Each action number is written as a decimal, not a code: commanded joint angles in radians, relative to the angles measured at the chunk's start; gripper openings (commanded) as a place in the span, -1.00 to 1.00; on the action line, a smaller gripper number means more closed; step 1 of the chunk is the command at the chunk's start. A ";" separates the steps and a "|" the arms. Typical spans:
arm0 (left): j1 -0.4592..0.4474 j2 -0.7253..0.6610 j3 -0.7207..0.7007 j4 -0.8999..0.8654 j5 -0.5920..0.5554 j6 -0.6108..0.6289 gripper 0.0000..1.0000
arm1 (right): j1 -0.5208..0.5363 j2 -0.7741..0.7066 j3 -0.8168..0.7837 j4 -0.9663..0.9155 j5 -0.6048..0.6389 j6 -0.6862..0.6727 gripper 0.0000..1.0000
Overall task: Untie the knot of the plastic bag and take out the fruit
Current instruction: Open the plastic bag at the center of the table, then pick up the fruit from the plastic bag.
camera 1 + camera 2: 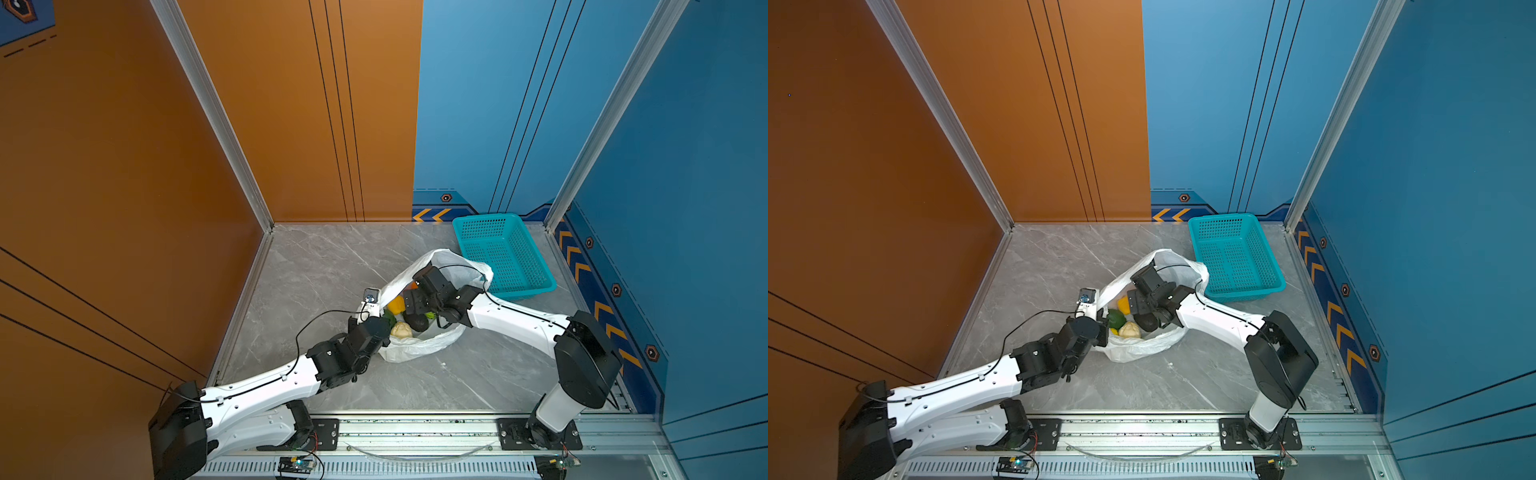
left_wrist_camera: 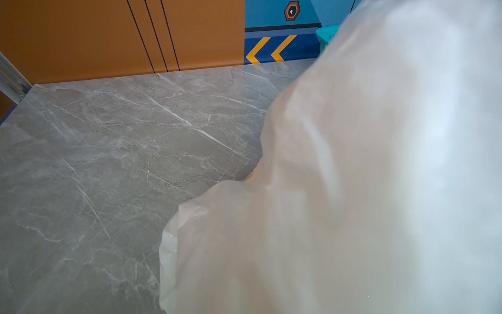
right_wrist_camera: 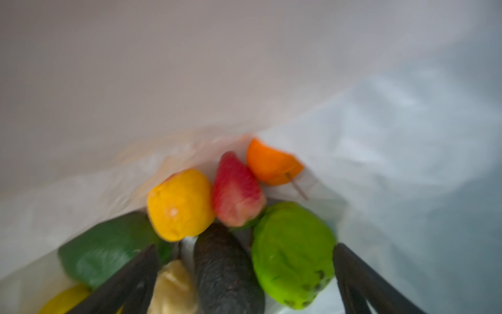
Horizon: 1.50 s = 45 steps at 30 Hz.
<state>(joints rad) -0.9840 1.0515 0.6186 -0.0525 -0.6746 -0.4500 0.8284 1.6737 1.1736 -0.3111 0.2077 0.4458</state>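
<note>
At the left, the left gripper (image 1: 374, 309) is closed tight, and the near-left edge of the plastic bag (image 1: 419, 349) seems pinched in it and pulled up. The bag lies in the middle of the grey table (image 1: 332, 266). Its mouth stands open and I see no knot, so I judge that the untying is done.

The fruit (image 1: 415, 322) is all inside the bag. In the right wrist view I count eight pieces:
- one yellow fruit (image 3: 65, 299)
- one dark green fruit (image 3: 106, 250)
- one cream fruit (image 3: 173, 288)
- one red-yellow fruit (image 3: 180, 205)
- one black fruit (image 3: 225, 269)
- one red fruit (image 3: 236, 190)
- one orange fruit (image 3: 271, 163)
- one bright green fruit (image 3: 293, 255)

The right gripper (image 3: 245, 248) is inside the bag mouth, its fingers spread wide and holding nothing. The black fruit lies directly ahead, between the two fingers. Its long axis runs about the way the fingers point, so the jaws would close across its narrow side. The bright green fruit is just beside one finger and could get caught too. The right arm is the nearer one for picking.

At the right rear stands one blue-green basket (image 1: 484, 218), with no fruit in it.
</note>
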 commanded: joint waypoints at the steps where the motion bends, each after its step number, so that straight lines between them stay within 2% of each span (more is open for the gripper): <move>1: 0.007 0.015 0.054 -0.002 -0.034 -0.018 -1.00 | 0.046 -0.021 -0.036 -0.096 -0.102 0.031 1.00; 7: 0.041 0.013 0.084 -0.115 -0.015 -0.048 -1.00 | 0.130 -0.072 -0.092 -0.165 -0.063 0.081 1.00; 12: 0.056 -0.028 0.054 -0.186 0.004 -0.099 -1.00 | 0.188 -0.147 -0.212 -0.198 -0.072 0.167 1.00; 17: 0.057 -0.012 0.052 -0.262 0.033 -0.163 -1.00 | 0.232 -0.113 -0.275 -0.200 -0.101 0.214 1.00; 25: 0.017 -0.037 0.000 -0.296 0.075 -0.221 -1.00 | 0.169 -0.145 -0.217 -0.203 -0.145 0.254 1.00; 32: 0.012 -0.048 -0.015 -0.291 0.104 -0.208 -1.00 | 0.130 -0.114 -0.141 -0.179 -0.209 0.306 1.00; 40: 0.032 -0.044 -0.013 -0.305 0.148 -0.202 -1.00 | 0.149 -0.021 -0.043 -0.135 -0.224 0.349 1.00; 45: 0.042 -0.053 -0.041 -0.291 0.175 -0.232 -1.00 | 0.171 0.012 -0.020 -0.111 -0.203 0.399 0.91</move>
<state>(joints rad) -0.9508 1.0096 0.6083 -0.3298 -0.5316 -0.6563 0.9840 1.6714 1.1248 -0.4362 -0.0051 0.7952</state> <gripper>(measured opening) 0.045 0.964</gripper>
